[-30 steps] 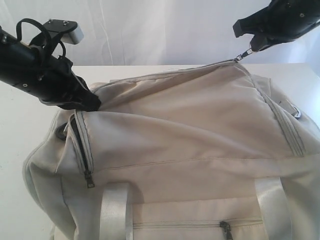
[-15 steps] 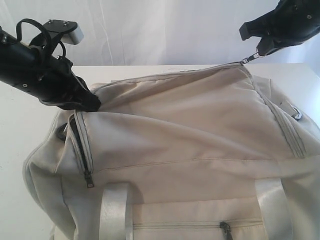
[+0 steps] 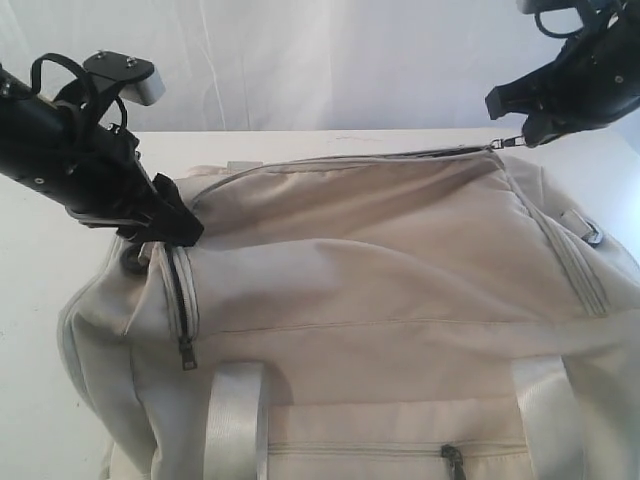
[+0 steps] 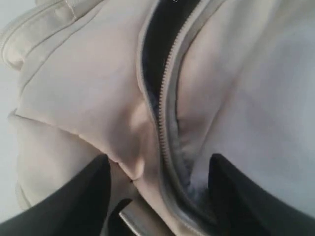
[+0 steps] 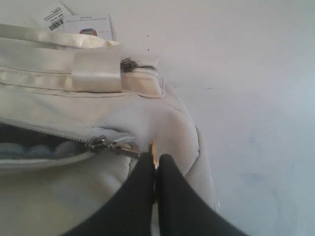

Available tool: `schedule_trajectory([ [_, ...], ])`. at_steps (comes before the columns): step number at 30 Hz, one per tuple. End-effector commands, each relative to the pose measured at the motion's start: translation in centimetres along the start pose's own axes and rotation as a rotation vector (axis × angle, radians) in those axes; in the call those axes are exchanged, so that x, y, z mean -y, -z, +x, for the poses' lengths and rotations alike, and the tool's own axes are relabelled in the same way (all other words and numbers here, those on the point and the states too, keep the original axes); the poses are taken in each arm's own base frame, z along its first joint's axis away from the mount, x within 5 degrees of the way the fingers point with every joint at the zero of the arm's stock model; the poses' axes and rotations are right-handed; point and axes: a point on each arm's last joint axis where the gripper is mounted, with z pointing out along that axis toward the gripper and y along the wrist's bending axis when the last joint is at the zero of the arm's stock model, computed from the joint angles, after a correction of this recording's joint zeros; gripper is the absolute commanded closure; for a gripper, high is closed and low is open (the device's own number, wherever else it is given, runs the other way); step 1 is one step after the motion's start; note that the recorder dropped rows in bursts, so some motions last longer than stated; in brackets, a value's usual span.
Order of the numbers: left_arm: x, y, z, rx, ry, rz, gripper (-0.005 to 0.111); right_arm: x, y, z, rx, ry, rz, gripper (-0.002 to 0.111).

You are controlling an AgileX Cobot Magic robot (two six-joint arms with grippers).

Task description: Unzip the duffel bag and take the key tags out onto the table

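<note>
The cream duffel bag (image 3: 380, 290) fills the middle of the white table (image 3: 40, 270). My left gripper (image 3: 178, 226) sits at the bag's left end, open; in the left wrist view its jaws (image 4: 157, 169) straddle loose fabric and the parted top zip, where dark lining (image 4: 167, 39) shows. Over the bag's right end, my right gripper (image 3: 524, 133) is shut on the top zipper pull (image 5: 115, 146), its fingertips (image 5: 147, 164) pressed together. The key tags are hidden.
The top zip (image 3: 181, 300) runs down the bag's left end. Pale webbing handles (image 3: 235, 420) and a front pocket zipper (image 3: 452, 460) face the camera. Printed paper labels (image 5: 88, 24) lie on the table beyond the bag's end. A white backdrop stands behind.
My left gripper has opened, let go of the bag fabric and drawn back a little; the bag's left end has sagged. My right gripper has drawn the zipper pull farther right.
</note>
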Motion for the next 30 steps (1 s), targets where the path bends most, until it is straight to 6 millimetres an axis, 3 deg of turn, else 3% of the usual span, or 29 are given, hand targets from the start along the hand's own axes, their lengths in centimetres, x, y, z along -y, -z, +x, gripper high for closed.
schedule_trajectory([
  [1, 0.2, 0.2, 0.3, -0.015, -0.020, 0.011, 0.042, 0.4, -0.6, 0.5, 0.067, -0.011, 0.006, 0.108],
  [9, 0.7, 2.1, -2.5, 0.090, -0.043, 0.031, 0.042, -1.2, -1.5, 1.0, 0.119, 0.011, -0.147, 0.108],
  [16, 4.3, 2.6, -5.9, 0.150, -0.192, 0.103, 0.042, -1.4, -1.5, 1.1, 0.107, 0.012, -0.169, 0.108],
  [19, 6.1, 1.2, -7.7, 0.169, -0.242, 0.137, 0.042, -1.4, -1.5, 1.1, 0.099, 0.008, -0.178, 0.108],
  [24, 9.0, -3.4, -10.5, 0.243, -0.410, 0.120, 0.042, -1.5, -1.6, 1.3, 0.090, 0.037, -0.180, 0.108],
  [30, 11.5, -7.9, -12.4, 0.301, -0.471, 0.112, 0.042, -1.4, -1.6, 1.3, 0.091, 0.057, -0.177, 0.108],
])
